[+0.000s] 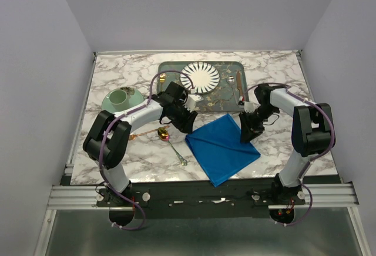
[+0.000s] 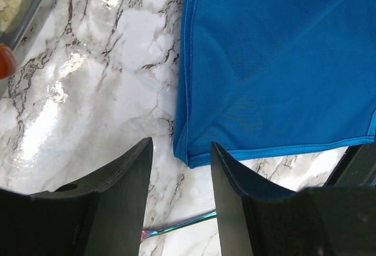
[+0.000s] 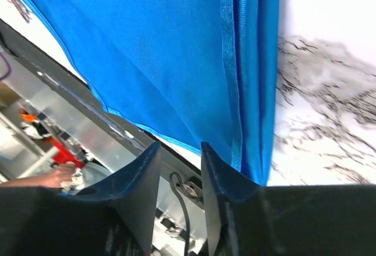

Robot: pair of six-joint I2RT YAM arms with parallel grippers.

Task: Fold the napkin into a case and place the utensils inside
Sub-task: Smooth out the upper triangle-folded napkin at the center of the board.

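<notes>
The bright blue napkin (image 1: 223, 144) lies partly folded on the marble table, one corner toward the front edge. My left gripper (image 1: 183, 124) hovers at its left corner, open, nothing between its fingers (image 2: 181, 144); the napkin's hemmed corner (image 2: 188, 153) lies just past the tips. My right gripper (image 1: 247, 135) stands at the napkin's right side, jaws apart (image 3: 180, 145), its right finger against the folded edge (image 3: 252, 91); no cloth shows in the gap. The gold-bowled spoon (image 1: 164, 134) and the copper-pink fork (image 1: 143, 134) lie left of the napkin. The spoon's handle (image 2: 182, 224) shows below my left fingers.
A grey-green tray (image 1: 226, 100) at the back holds a striped white plate (image 1: 200, 77) and brown-handled cutlery (image 1: 239, 88). A green cup on its saucer (image 1: 121, 97) sits back left. The table's metal front rail (image 1: 200, 194) runs just below the napkin's near corner.
</notes>
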